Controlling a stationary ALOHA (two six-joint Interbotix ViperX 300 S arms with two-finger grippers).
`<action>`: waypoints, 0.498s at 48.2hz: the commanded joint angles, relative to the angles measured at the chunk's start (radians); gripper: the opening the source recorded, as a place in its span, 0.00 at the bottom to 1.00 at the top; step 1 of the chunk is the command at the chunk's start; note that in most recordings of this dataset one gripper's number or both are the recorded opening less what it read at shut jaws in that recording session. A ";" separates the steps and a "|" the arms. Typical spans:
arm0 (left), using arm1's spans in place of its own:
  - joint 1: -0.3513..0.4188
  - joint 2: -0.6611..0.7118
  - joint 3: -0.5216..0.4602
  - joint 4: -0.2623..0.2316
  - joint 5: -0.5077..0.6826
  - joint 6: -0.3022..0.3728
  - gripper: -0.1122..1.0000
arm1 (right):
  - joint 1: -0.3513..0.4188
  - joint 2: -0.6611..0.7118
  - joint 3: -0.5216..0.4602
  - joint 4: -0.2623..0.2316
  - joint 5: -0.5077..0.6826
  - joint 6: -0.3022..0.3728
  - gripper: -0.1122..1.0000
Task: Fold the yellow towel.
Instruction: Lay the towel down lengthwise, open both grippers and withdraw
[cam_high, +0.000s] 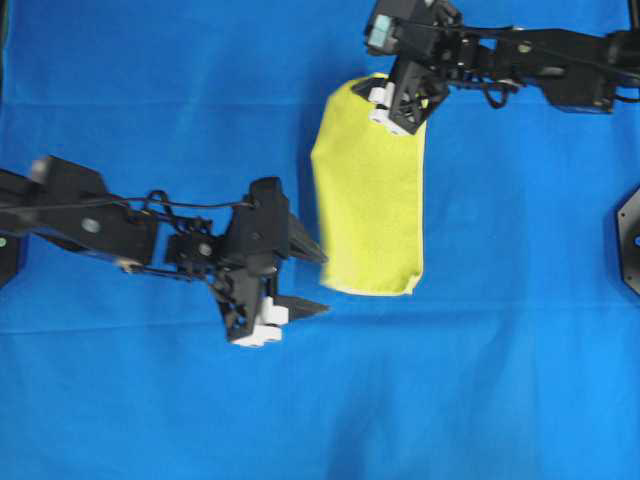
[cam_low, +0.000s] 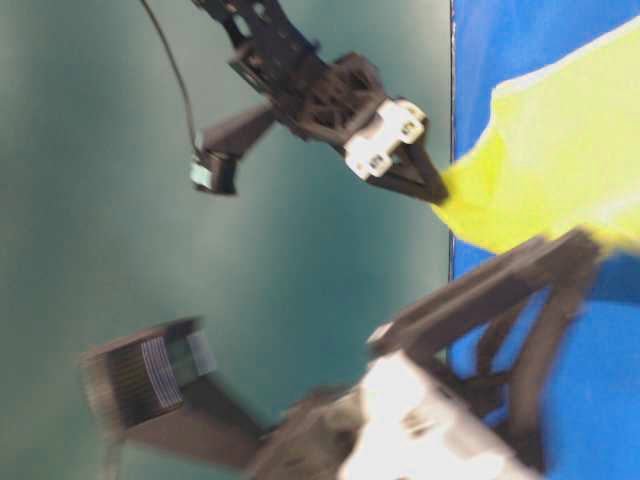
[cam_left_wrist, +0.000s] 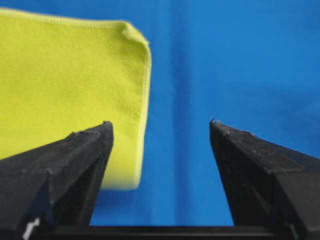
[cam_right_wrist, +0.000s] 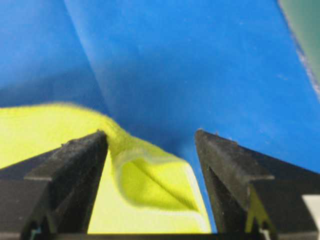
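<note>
The yellow towel (cam_high: 370, 200) lies doubled over into a tall narrow strip on the blue cloth (cam_high: 500, 380). My left gripper (cam_high: 322, 283) is open just left of the strip's lower left corner, not touching it. In the left wrist view the towel (cam_left_wrist: 65, 85) lies ahead and to the left of the left gripper (cam_left_wrist: 160, 122), with bare blue between the jaws. My right gripper (cam_high: 400, 105) hovers over the strip's top end, open. In the right wrist view a puckered towel corner (cam_right_wrist: 150, 185) sits loose between the spread jaws of the right gripper (cam_right_wrist: 150, 132).
The blue cloth covers the whole work surface. A black mount (cam_high: 630, 235) stands at the right edge. In the table-level view the right gripper (cam_low: 430, 185) points at the raised towel end (cam_low: 560, 150), and the blurred left arm (cam_low: 420, 400) fills the foreground.
</note>
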 joint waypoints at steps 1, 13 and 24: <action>0.006 -0.117 0.006 0.003 0.069 0.005 0.76 | 0.014 -0.095 0.015 -0.003 0.008 -0.003 0.70; 0.077 -0.313 0.078 0.005 0.060 0.069 0.76 | 0.046 -0.301 0.130 -0.003 -0.003 -0.002 0.70; 0.169 -0.431 0.187 0.005 -0.041 0.138 0.76 | 0.069 -0.500 0.285 0.003 -0.057 0.015 0.70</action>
